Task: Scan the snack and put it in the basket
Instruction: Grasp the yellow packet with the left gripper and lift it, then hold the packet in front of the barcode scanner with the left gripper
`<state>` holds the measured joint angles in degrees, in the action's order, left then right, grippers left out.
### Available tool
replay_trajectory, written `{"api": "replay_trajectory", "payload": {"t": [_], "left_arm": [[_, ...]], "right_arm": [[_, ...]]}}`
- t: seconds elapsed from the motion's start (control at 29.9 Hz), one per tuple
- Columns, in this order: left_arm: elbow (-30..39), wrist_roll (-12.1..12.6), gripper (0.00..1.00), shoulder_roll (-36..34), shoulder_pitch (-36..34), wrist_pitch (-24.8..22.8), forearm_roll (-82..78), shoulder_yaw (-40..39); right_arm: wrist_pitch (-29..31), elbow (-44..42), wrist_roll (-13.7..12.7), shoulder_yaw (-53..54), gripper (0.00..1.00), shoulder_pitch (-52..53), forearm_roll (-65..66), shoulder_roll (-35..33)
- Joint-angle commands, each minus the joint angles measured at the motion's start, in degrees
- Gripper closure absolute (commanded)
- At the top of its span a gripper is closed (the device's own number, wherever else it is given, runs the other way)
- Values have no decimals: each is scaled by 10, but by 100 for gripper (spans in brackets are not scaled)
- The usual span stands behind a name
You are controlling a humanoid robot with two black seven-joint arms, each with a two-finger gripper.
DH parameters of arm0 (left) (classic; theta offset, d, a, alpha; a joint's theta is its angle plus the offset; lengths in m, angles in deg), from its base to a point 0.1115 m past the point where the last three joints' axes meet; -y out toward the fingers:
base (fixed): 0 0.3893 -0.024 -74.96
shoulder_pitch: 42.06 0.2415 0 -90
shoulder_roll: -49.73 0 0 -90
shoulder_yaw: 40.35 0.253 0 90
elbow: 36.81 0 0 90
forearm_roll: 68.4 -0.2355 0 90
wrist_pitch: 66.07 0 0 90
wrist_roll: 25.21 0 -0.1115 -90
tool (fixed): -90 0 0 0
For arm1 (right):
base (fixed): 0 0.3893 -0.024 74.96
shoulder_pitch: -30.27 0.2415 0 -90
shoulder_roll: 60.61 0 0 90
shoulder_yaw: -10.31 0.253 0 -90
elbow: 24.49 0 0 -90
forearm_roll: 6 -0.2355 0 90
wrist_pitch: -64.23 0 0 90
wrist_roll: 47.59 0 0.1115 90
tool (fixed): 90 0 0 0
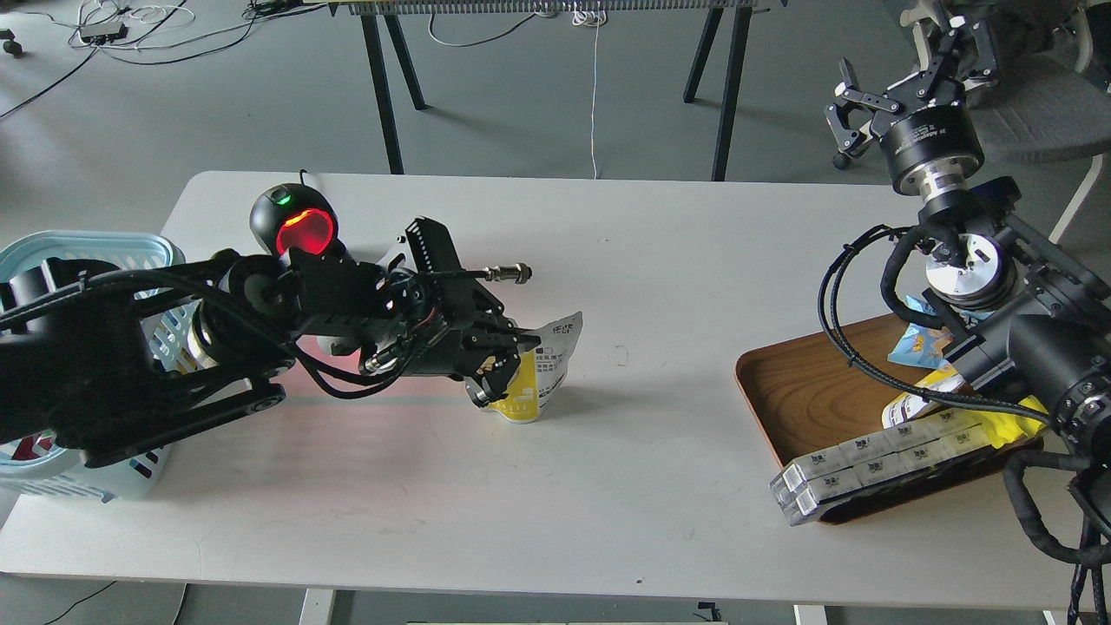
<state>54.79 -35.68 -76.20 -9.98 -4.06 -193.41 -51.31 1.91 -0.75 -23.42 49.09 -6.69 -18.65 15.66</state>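
Note:
The snack pouch (pixel 545 369), yellow at the bottom with a white printed back, stands near the middle of the white table (pixel 660 260). My left gripper (pixel 508 360) is shut on the snack pouch's left side, low over the table. The black scanner (pixel 293 227) glows red just behind my left arm, its light spilling pink onto the table. The light blue basket (pixel 104 252) stands at the far left edge, mostly hidden by my left arm. My right gripper (pixel 907 65) is open and empty, raised high beyond the table's far right corner.
A brown wooden tray (pixel 816 391) at the right holds a small blue cartoon packet (pixel 922 345), a bright yellow packet (pixel 998 421) and long white boxes (pixel 877 464) overhanging its front edge. Table legs and cables are on the floor behind.

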Motion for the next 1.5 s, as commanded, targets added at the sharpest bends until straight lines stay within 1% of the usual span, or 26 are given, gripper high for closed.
{"api": "replay_trajectory", "payload": {"t": [0.0,0.07,0.13,0.23,0.3,0.37,0.4,0.43,0.47,0.67,0.9,1.17,1.47], "left_arm": [[0,2,100,-3,0,0,0,-2],[3,1,100,-5,-1,0,0,-9],[13,-1,100,-24,-3,0,0,-13],[46,-3,100,-60,-7,0,0,-33],[53,-18,100,-79,-7,0,0,-53],[53,-51,100,-105,-6,0,0,-75],[53,-61,100,-114,-5,0,0,-84],[53,-71,100,-127,-5,0,0,-92],[52,-75,100,-138,-5,0,0,-99],[42,-77,100,-168,-3,0,0,-121],[2,-76,100,-176,13,0,0,-119],[3,-77,100,-186,19,0,0,-121],[3,-76,100,-184,21,0,0,-117]], "right_arm": [[0,-1,0,-1,2,0,0,-2],[0,-1,0,-1,2,0,0,-4],[0,-1,0,-1,2,0,0,-7],[0,-1,0,-1,2,0,0,-15],[-1,-2,0,0,2,0,0,-19],[-1,-2,0,1,1,0,0,-22],[-1,-2,0,3,1,0,0,-23],[-1,-2,0,6,2,1,0,-24],[-1,-2,0,8,1,0,0,-24],[-2,-1,1,13,1,1,0,-25],[-4,-1,1,20,2,0,0,-26],[-4,-1,1,23,2,-1,0,-45],[-5,-1,1,23,2,-1,1,-46]]}}
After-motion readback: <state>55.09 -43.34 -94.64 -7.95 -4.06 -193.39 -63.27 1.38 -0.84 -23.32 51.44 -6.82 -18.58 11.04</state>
